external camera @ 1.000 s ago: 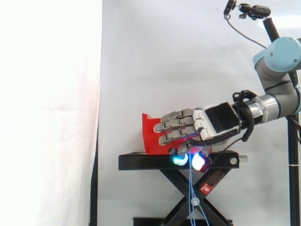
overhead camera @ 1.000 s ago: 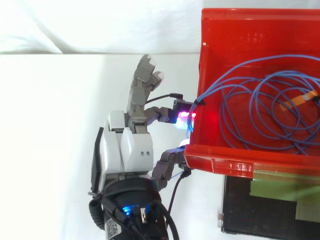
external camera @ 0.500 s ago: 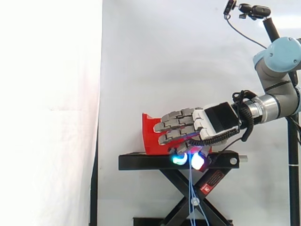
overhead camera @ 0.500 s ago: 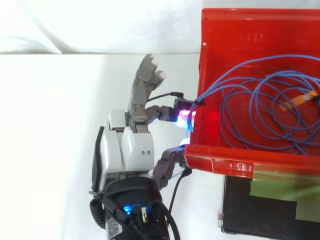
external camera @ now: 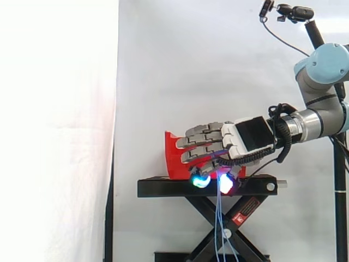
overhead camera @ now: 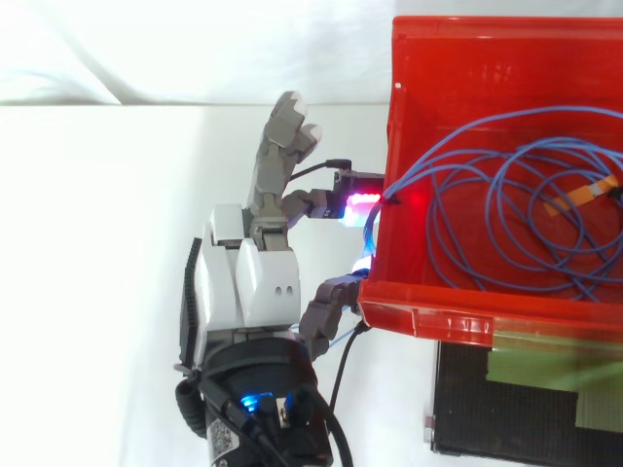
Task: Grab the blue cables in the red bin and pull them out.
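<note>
The blue cables (overhead camera: 506,204) lie in loose coils inside the red bin (overhead camera: 467,58). A few strands run over the bin's left wall to my hand (overhead camera: 248,292), which is just outside that wall. A glowing fingertip and the thumb pinch the strands at the rim, while the other fingers stretch out straight. In the side view my hand (external camera: 240,139) hovers in front of the red bin (external camera: 173,158), and thin blue cables (external camera: 220,229) hang down from the pinch past the stand.
The bin rests on a black scissor stand (external camera: 163,188) before a white curtain. A small orange piece (overhead camera: 579,195) lies among the coils. The stand's black top (overhead camera: 526,409) shows beside the bin. A camera mount (external camera: 289,12) sits above the arm.
My hand has shifted slightly left and up in the side view, still pinching the strands. The hanging cables have followed it.
</note>
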Robot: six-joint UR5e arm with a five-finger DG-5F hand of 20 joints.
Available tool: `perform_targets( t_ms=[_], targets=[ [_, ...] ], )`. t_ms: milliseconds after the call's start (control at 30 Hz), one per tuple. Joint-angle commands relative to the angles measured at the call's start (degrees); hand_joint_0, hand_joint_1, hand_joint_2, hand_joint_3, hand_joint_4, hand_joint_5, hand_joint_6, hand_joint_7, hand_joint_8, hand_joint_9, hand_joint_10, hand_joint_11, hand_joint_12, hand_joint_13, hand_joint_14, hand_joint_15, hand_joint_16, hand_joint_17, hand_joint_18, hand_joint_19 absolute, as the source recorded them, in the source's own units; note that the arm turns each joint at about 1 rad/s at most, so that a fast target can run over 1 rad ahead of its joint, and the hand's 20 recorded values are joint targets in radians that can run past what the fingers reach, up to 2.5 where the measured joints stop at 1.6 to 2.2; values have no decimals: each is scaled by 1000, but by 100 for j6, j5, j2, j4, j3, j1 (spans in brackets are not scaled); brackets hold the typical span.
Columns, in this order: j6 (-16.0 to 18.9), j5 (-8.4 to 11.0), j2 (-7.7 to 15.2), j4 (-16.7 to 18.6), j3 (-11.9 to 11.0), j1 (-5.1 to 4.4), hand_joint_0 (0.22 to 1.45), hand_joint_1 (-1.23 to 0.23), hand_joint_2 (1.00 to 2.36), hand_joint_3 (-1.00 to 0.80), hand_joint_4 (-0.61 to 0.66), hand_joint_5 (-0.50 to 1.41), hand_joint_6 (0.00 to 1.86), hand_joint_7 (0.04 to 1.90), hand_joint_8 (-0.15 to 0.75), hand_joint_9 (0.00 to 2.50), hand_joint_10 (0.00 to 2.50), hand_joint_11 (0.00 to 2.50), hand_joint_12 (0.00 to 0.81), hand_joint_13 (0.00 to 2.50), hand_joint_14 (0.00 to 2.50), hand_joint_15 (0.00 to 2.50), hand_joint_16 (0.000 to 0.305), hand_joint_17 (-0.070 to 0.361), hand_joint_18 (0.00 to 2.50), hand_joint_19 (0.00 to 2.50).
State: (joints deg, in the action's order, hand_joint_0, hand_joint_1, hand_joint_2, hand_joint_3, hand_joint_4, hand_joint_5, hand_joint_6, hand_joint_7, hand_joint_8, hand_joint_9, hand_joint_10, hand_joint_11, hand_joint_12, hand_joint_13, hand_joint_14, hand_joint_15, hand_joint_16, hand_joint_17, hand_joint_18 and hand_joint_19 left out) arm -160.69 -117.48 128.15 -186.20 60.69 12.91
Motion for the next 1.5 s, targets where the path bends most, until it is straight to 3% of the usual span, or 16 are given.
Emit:
perform_targets(
  t_ms=[0, 300, 600, 933, 1233, 1467],
  targets=[
    [-2, -3, 0, 5, -5, 1, 816, -967, 1000, -1000, 128, 656, 347, 746, 235, 474, 15, 437, 333, 275, 10, 249, 48, 108, 233, 405],
    [-2, -21, 0, -12, 4, 9, 848, -938, 1000, -1000, 137, 675, 610, 674, 237, 516, 15, 431, 329, 318, 11, 264, 46, 104, 250, 412],
    [16, -21, 0, -91, 4, -8, 908, -760, 1000, -1000, 157, 733, 906, 644, 241, 604, 16, 419, 322, 383, 10, 265, 44, 99, 324, 422],
    [95, -30, 0, -241, 4, -87, 923, -730, 1000, -1000, 142, 729, 974, 647, 241, 635, 14, 410, 327, 414, 11, 261, 44, 99, 364, 426],
    [921, -83, -9, -223, -22, -210, 924, -727, 1000, -1000, 147, 728, 993, 651, 239, 638, 16, 407, 328, 419, 11, 265, 44, 99, 370, 432],
    [1826, -214, -9, -250, -251, -272, 924, -726, 1000, -1000, 141, 726, 1001, 638, 242, 632, 14, 411, 329, 419, 10, 258, 44, 99, 369, 424]
  ],
)
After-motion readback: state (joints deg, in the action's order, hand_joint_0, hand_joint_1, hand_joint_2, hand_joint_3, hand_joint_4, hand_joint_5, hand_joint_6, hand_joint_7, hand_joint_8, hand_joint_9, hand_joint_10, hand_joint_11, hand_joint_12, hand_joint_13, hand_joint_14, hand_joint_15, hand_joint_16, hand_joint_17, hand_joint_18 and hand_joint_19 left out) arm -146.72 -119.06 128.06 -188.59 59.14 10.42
